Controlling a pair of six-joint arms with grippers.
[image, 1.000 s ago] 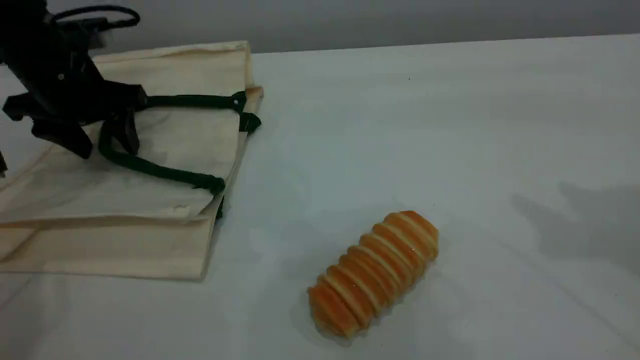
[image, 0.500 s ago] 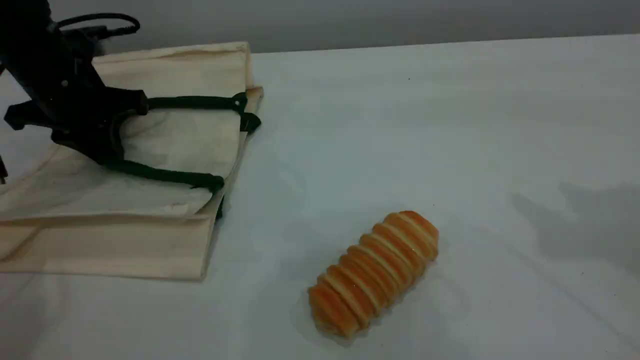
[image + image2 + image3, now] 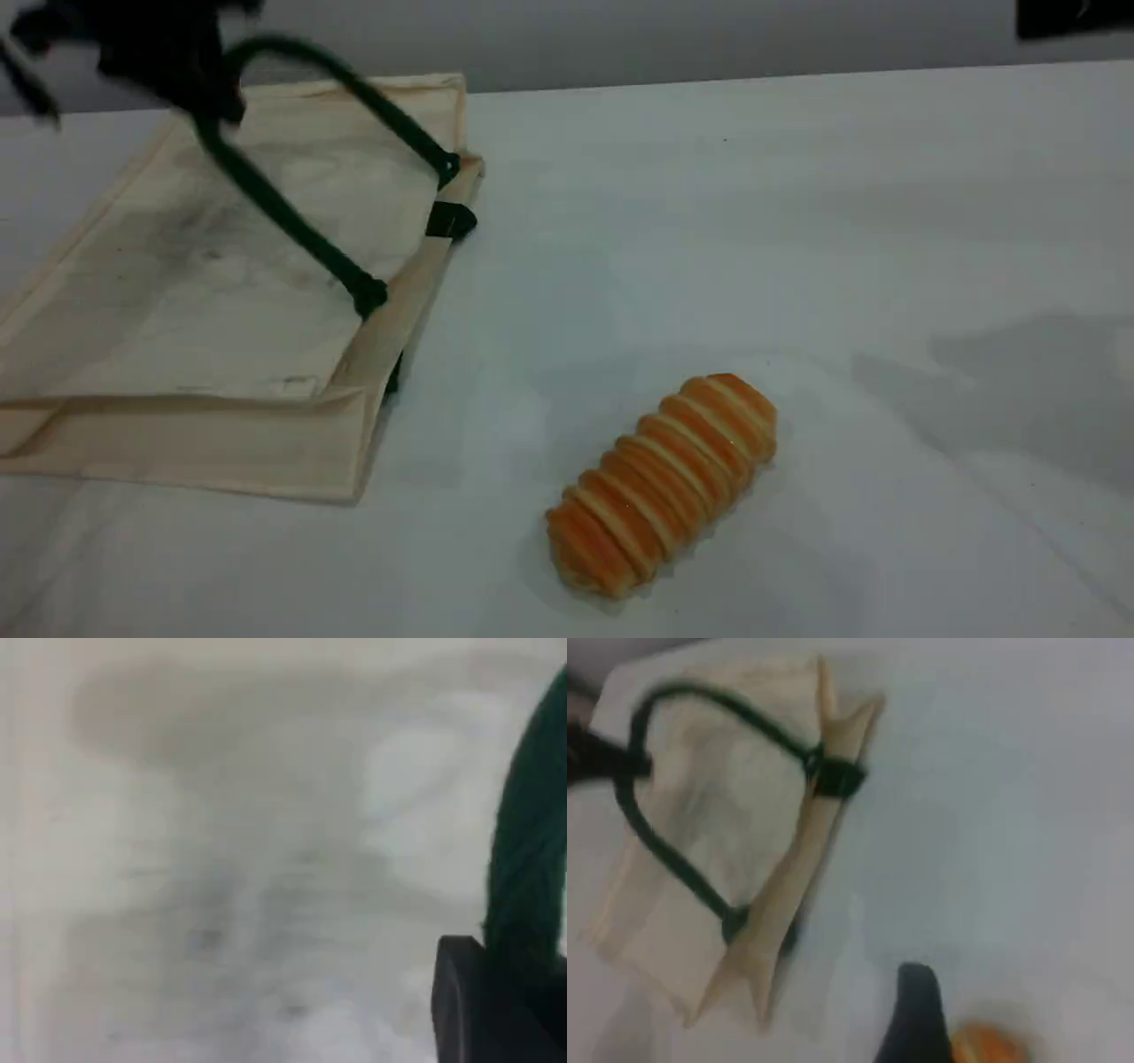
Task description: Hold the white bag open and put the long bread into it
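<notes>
left gripper (image 3: 190, 75) clamped on green handle (image 3: 266, 199)

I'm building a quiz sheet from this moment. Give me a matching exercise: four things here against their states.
1. Cream canvas tote bag
2. Dark green rope handle
3. Ridged golden-orange long loaf
4. Black left gripper

A. clamped on rope
B. pulled up taut
C. lying alone on the white table
D. lying on its side, top panel lifted

Pairs: 1-D, 2-B, 3-C, 4-A

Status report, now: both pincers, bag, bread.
Left pincer shut on green handle, bag top panel lifted. Right pincer open, raised, off to the right of bread. Bread on table, untouched. Nothing between bread and bag.
</notes>
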